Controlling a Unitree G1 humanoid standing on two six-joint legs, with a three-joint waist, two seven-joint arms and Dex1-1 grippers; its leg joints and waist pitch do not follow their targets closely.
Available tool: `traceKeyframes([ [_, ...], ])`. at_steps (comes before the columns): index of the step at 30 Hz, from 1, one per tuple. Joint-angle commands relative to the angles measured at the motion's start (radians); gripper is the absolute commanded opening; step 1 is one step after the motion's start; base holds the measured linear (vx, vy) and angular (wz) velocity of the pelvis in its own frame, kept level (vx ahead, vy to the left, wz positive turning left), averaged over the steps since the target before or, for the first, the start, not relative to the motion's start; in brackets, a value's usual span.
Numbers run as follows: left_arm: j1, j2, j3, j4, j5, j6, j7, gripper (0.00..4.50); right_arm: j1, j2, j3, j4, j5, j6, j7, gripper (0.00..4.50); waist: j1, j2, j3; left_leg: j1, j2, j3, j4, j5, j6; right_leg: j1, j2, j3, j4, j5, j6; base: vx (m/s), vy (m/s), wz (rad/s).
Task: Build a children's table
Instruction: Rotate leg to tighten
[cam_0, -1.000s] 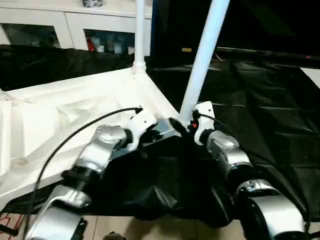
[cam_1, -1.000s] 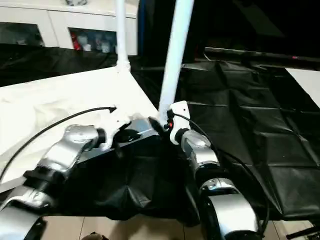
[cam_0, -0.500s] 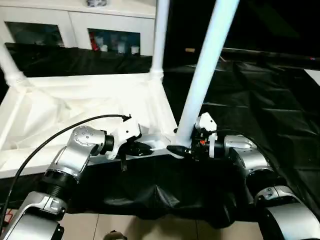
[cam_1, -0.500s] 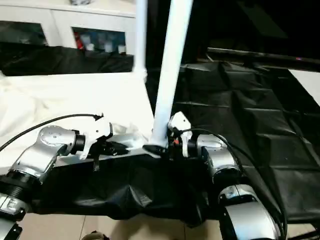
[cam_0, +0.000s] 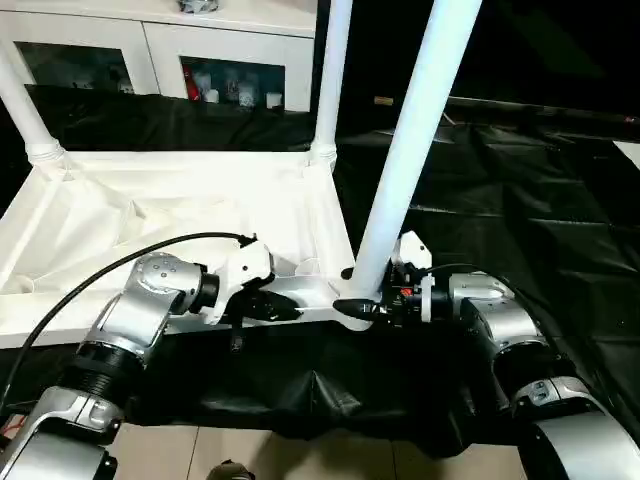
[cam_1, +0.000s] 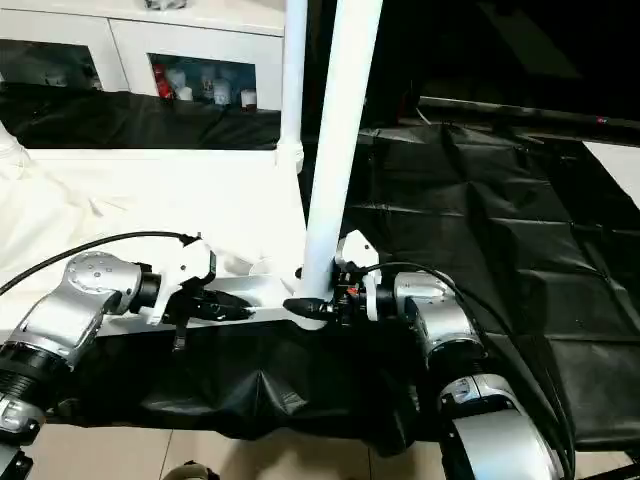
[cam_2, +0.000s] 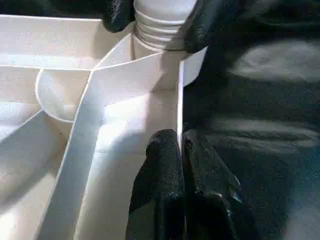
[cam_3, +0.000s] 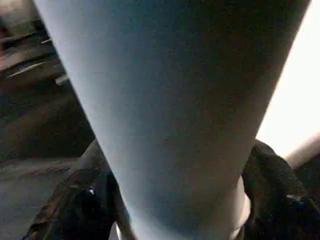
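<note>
**Helper:** Where does the children's table (cam_0: 190, 200) stand right now?

**Me:** Its top lies upside down on the black-draped worktop (cam_0: 520, 200), ribs up. My left pincer (cam_2: 180, 150) is clamped together on the thin near rim wall, just beside the near corner socket. My right pincer (cam_0: 365, 308) has its two black fingers either side of the base of the near leg (cam_0: 415, 150), which rises from that socket. The fingers hug it, but I can't tell whether the clamp is firm.

**Helper:** What has just changed?

**Me:** A second ago that leg already stood nearly straight in the socket. It still stands nearly straight in it, and my right fingers have drawn in around its base. The top also sits squarer to me than before, and my head has barely moved, so that is the top itself turning.

**Helper:** And for the job?

**Me:** I'd judge this leg is seating. Two more legs stand at the far corners from that socket, one (cam_0: 332, 80) and another (cam_0: 25, 105). The fourth corner I can't see.
</note>
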Motion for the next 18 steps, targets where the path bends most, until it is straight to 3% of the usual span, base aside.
traceKeyframes([
  [1,-0.06,-0.065,0.032,0.01,0.002,0.021,0.139,0.0,-0.018,0.059,0.005,0.043,-0.01,0.022,-0.124,2.74,-0.003,0.001,-0.063,0.012,0.007,0.006,-0.063,-0.242,0.011,0.046,-0.052,0.043,-0.08,-0.235,-0.204,0.0,0.0,0.0],
  [6,-0.102,-0.143,0.04,0.039,0.044,0.053,0.307,0.0,-0.067,0.146,-0.057,0.154,-0.028,0.022,-0.527,2.74,-0.009,0.002,-0.065,0.012,0.007,0.004,-0.064,-0.24,-0.009,0.045,-0.053,0.044,-0.081,-0.256,-0.181,0.0,0.0,0.0],
  [10,-0.116,-0.196,0.041,0.043,0.057,0.085,0.387,0.0,-0.09,0.198,-0.076,0.187,-0.02,0.036,-0.642,2.74,-0.013,0.003,-0.069,0.01,0.005,0.005,-0.06,-0.221,-0.001,0.048,-0.049,0.042,-0.076,-0.196,-0.186,0.0,0.0,0.0],
  [11,-0.116,-0.197,0.041,0.043,0.057,0.085,0.388,0.0,-0.09,0.199,-0.076,0.187,-0.02,0.037,-0.643,2.74,-0.013,0.005,-0.069,0.01,0.005,0.006,-0.06,-0.217,0.001,0.047,-0.049,0.043,-0.074,-0.181,-0.189,0.0,0.0,0.0],
  [12,-0.116,-0.219,0.034,0.037,0.056,0.091,0.399,0.0,-0.101,0.221,-0.082,0.196,-0.017,0.034,-0.655,3.09,-0.014,0.003,-0.069,0.008,0.004,0.007,-0.059,-0.208,0.007,0.05,-0.048,0.042,-0.072,-0.153,-0.194,0.0,0.0,0.0],
  [18,-0.098,-0.221,0.005,0.003,0.047,0.079,0.348,0.0,-0.116,0.231,-0.085,0.188,-0.004,0.013,-0.57,3.85,-0.012,0.004,-0.069,0.008,0.004,0.007,-0.059,-0.212,0.023,0.051,-0.048,0.042,-0.073,-0.139,-0.198,0.0,0.0,0.0],
])
